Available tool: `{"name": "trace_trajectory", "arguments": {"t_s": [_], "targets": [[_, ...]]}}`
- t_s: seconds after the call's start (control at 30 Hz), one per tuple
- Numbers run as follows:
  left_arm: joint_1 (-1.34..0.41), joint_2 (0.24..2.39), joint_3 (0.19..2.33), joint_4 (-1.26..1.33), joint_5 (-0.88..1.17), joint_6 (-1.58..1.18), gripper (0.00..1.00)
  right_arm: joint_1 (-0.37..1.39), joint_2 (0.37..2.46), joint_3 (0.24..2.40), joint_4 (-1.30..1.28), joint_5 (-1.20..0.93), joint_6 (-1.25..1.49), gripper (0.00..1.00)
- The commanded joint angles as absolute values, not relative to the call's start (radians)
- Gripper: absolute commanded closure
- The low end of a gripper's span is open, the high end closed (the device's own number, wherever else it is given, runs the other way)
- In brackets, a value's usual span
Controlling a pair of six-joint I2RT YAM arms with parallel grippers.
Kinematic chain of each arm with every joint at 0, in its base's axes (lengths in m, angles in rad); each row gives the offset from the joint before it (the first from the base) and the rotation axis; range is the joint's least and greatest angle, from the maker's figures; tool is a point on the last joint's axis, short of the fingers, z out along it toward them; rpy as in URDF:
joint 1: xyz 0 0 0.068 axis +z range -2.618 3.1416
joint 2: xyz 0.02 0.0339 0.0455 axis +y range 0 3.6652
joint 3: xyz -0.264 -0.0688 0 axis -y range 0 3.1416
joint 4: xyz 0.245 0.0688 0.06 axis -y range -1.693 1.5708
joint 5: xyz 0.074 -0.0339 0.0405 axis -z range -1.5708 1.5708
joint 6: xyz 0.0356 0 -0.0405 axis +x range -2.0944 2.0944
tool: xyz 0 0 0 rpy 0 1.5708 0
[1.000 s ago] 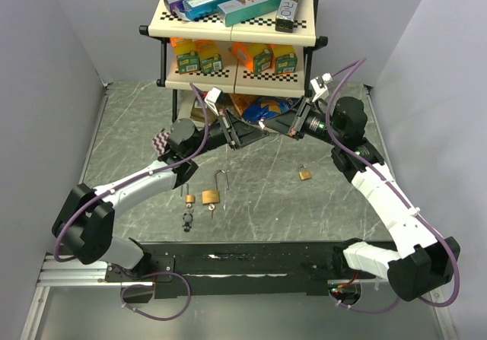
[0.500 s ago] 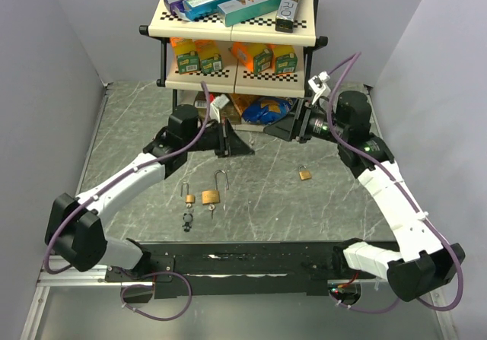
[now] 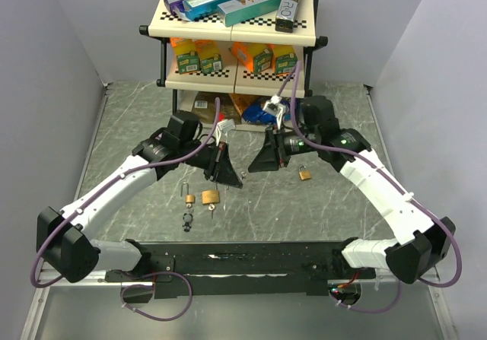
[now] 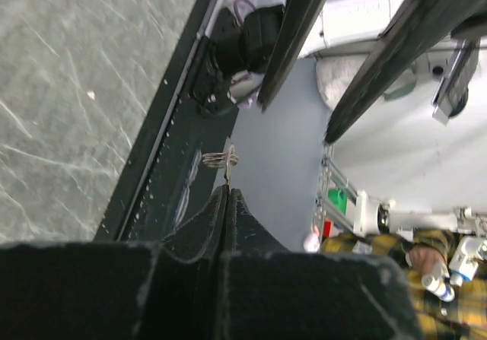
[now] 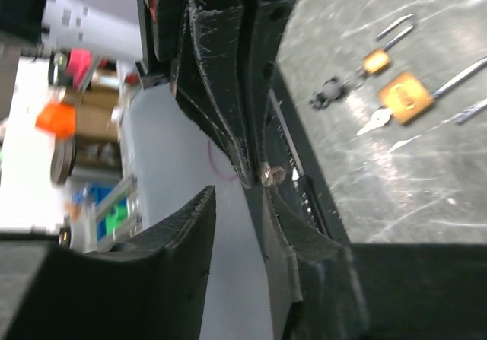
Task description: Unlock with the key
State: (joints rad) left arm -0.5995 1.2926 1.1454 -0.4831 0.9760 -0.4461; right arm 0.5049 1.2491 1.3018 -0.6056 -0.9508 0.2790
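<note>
My left gripper (image 3: 226, 171) hangs over the middle of the table, shut on a small silver key (image 4: 222, 160) that sticks out past its tips (image 4: 227, 191). My right gripper (image 3: 261, 158) faces it from the right with its jaws apart and nothing between them (image 5: 237, 194). In the right wrist view the key (image 5: 268, 175) sits at the tip of one of its fingers (image 5: 283, 233). A brass padlock (image 3: 211, 196) with its shackle raised lies on the table below the left gripper.
A smaller padlock (image 3: 189, 198) and a black key fob (image 3: 187, 220) lie left of the brass one, with a loose key (image 5: 373, 119) beside it. Another small padlock (image 3: 304, 174) lies to the right. A shelf rack (image 3: 236, 32) with boxes stands at the back.
Both arms have swung from near the shelf toward the table's middle, their tips now facing each other. The right gripper has gone from shut to open. The left stays shut on the key.
</note>
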Motion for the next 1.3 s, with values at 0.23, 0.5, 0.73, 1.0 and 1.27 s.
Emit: {"name": "trace_trajectory", "arguments": {"t_s": [0.23, 0.5, 0.73, 1.0, 1.27], "targets": [[-0.634, 1.235, 1.177, -0.543, 1.026, -0.410, 0.99, 0.557, 1.275, 1.298, -0.609, -1.020, 0.207, 0.71], [-0.646, 1.223, 1.160, -0.499, 1.034, -0.452, 0.99, 0.569, 1.273, 1.261, -0.577, -1.045, 0.224, 0.75], [-0.652, 1.223, 1.155, -0.483, 1.031, -0.462, 0.99, 0.580, 1.270, 1.246, -0.552, -1.057, 0.239, 0.77], [-0.658, 1.215, 1.144, -0.462, 1.031, -0.477, 0.99, 0.588, 1.287, 1.253, -0.538, -1.069, 0.248, 0.80], [-0.658, 1.218, 1.149, -0.439, 1.002, -0.486, 0.99, 0.594, 1.293, 1.261, -0.529, -1.095, 0.247, 0.99]]}}
